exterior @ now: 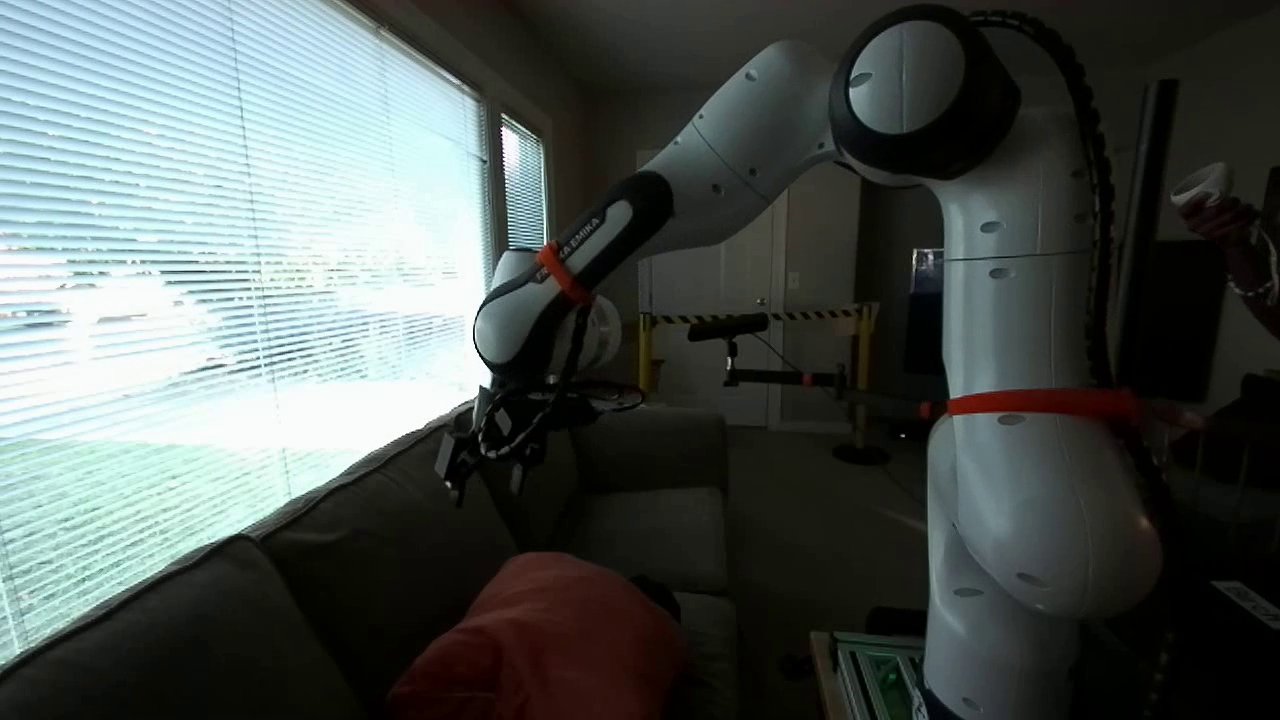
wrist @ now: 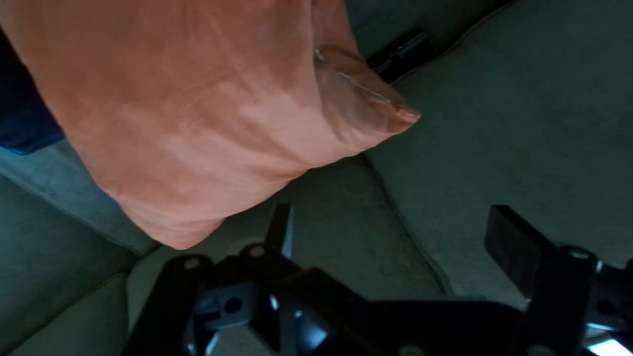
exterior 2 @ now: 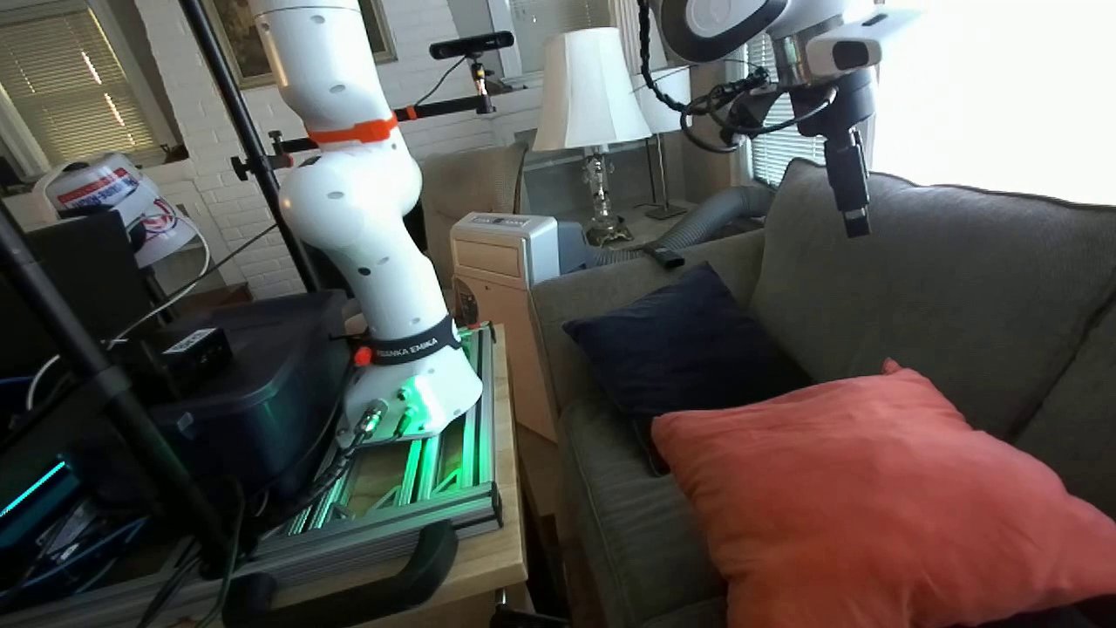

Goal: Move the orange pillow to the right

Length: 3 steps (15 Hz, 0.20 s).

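The orange pillow (exterior: 560,640) lies rumpled on the seat of the grey couch (exterior: 390,540). It also shows in an exterior view (exterior 2: 881,497), cut off at the lower edge, and in the wrist view (wrist: 198,118), filling the upper left with one corner pointing right. My gripper (exterior: 487,488) hangs above the couch near its backrest, higher than the pillow and apart from it. In an exterior view the gripper (exterior 2: 857,225) points down in front of the backrest. In the wrist view the gripper's fingers (wrist: 390,217) are wide apart with only couch fabric between them.
A navy pillow (exterior 2: 689,340) lies by the couch arm (exterior 2: 645,283), beside the orange pillow. A dark object (wrist: 403,54) lies on the couch near the pillow's corner. A window with blinds (exterior: 250,250) runs behind the backrest. The robot's base stands on a wooden table (exterior 2: 510,532).
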### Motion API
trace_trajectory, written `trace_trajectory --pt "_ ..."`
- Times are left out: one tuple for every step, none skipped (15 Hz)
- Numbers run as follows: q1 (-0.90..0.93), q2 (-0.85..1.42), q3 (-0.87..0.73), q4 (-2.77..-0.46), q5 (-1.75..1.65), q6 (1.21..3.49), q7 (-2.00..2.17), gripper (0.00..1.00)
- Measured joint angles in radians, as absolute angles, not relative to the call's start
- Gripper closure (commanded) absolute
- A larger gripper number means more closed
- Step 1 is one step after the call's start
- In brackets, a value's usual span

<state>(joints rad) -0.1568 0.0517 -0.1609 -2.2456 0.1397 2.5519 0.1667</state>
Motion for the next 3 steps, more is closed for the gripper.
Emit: trace_trajectory --pt "-0.157 0.047 -0.152 -2.253 0.216 2.551 0.096 0.0" --pt "-0.157 0.044 -0.145 -2.261 0.289 2.547 0.022 0.0" --pt "-0.157 0.043 -0.141 -2.267 0.334 2.546 -0.028 0.0"
